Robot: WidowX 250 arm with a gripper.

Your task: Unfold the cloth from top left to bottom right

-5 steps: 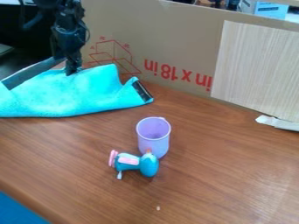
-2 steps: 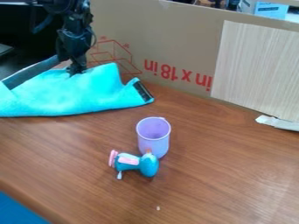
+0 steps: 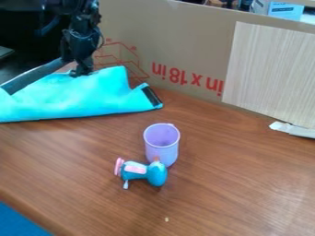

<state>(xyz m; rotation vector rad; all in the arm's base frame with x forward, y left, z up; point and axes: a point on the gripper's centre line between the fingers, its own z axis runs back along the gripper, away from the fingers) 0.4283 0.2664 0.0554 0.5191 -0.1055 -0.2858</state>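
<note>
Stretching wide, the table [image 3: 234, 184] bears the cloth [image 3: 80, 97] at its far left, rumpled and seemingly part folded. Unfolding looks unfinished; the spread toward bottom right remains to be done. The gripper [image 3: 80, 73] is at the cloth's back edge; how open, or whether holding cloth, I cannot tell.
</note>
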